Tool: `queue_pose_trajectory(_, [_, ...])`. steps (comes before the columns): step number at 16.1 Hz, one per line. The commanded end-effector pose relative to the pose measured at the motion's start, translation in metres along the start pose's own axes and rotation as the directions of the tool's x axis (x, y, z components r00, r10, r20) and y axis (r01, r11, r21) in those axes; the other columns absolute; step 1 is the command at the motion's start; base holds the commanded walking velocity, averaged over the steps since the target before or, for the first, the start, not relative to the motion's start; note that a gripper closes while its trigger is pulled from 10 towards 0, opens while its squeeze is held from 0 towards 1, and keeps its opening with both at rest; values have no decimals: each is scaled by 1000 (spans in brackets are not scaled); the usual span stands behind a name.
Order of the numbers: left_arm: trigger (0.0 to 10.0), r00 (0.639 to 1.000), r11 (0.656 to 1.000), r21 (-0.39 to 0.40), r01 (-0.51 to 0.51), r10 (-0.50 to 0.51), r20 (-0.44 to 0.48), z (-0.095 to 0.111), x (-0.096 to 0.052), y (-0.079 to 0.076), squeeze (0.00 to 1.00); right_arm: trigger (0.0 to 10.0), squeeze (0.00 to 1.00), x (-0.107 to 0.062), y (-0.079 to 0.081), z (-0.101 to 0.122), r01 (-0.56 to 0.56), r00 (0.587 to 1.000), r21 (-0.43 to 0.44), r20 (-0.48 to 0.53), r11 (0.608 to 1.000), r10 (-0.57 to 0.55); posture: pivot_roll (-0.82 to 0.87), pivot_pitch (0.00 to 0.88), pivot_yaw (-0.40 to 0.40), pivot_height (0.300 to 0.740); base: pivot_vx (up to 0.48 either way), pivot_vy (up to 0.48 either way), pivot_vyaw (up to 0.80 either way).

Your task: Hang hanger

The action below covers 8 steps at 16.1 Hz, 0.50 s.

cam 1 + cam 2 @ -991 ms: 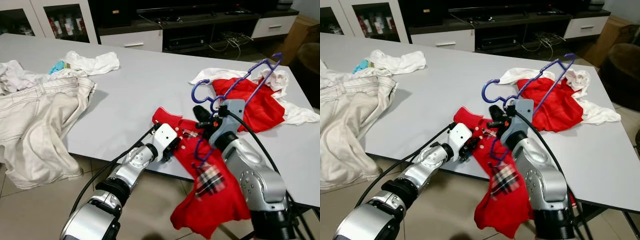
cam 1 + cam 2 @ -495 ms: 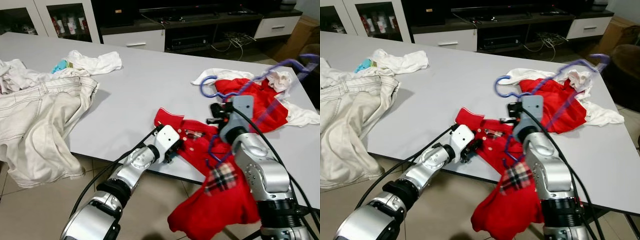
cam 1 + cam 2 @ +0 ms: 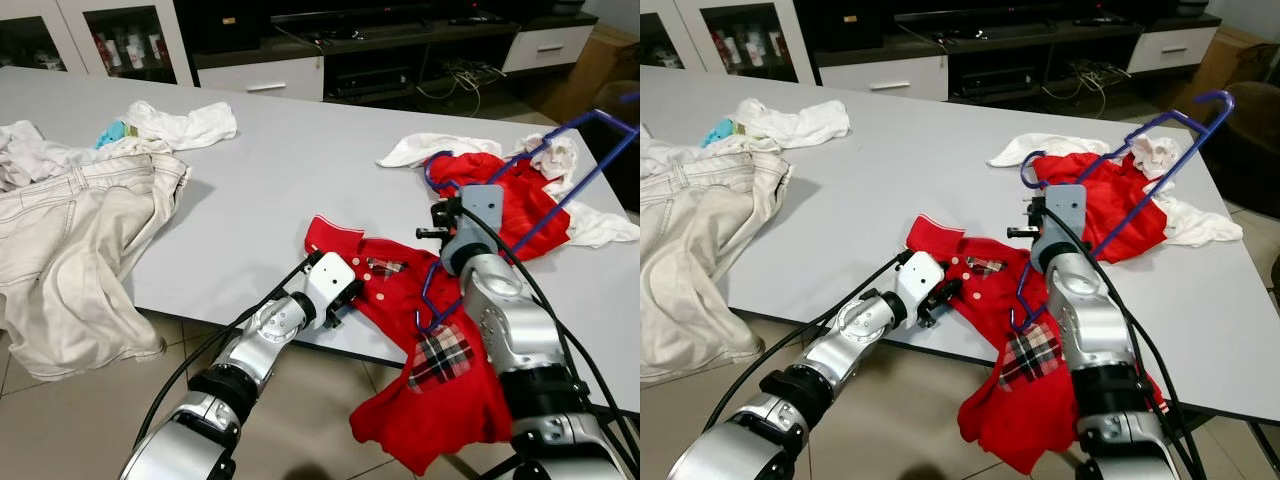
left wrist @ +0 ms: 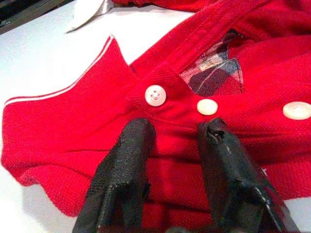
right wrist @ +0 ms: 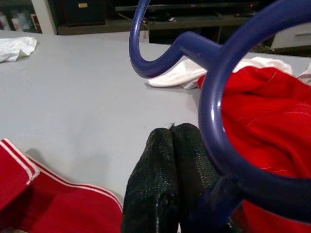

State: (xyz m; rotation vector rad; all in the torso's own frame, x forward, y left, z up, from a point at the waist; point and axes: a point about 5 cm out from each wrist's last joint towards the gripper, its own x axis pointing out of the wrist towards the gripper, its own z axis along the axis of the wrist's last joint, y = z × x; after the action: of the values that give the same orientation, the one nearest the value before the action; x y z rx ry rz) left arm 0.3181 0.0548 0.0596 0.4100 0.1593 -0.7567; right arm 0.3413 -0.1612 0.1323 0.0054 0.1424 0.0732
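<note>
Above the table (image 3: 300, 170) — right gripper (image 5: 171, 141), hanger (image 3: 560, 185) aloft

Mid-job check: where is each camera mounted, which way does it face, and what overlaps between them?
Left eye: head, looking forward and down at the table; both silver arms show.
Right eye: same head camera, same scene, slightly offset.
Left wrist: looks along the left end effector, fingers astride the red shirt at its buttons.
Right wrist: looks along the right end effector, pressed together beside the blue hanger.
Shared: the shirt and hanger appear in the eye views too.
</note>
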Motion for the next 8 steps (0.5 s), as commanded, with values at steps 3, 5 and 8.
queue_pose_trajectory(3, [10000, 995, 1000, -7, -15, 14, -98, -20, -7, -1, 0, 10000, 0, -1, 7, -2, -59, 998, 40, 5, 997, 59, -60, 0, 1, 740, 0, 0, 0])
queue_pose_trajectory(5, [10000, 994, 991, -85, -100, 104, 46, 0, -7, 11, 0, 10000, 0, -5, 14, -4, -133, 991, 91, 16, 987, 132, -68, 0, 4, 740, 0, 0, 0])
queue_pose_trajectory(8, [10000, 949, 964, -193, -184, 226, 221, 27, -12, 31, 86, 10000, 0, -9, 19, -12, -181, 983, 96, -10, 979, 183, -79, 0, 8, 740, 0, 0, 0])
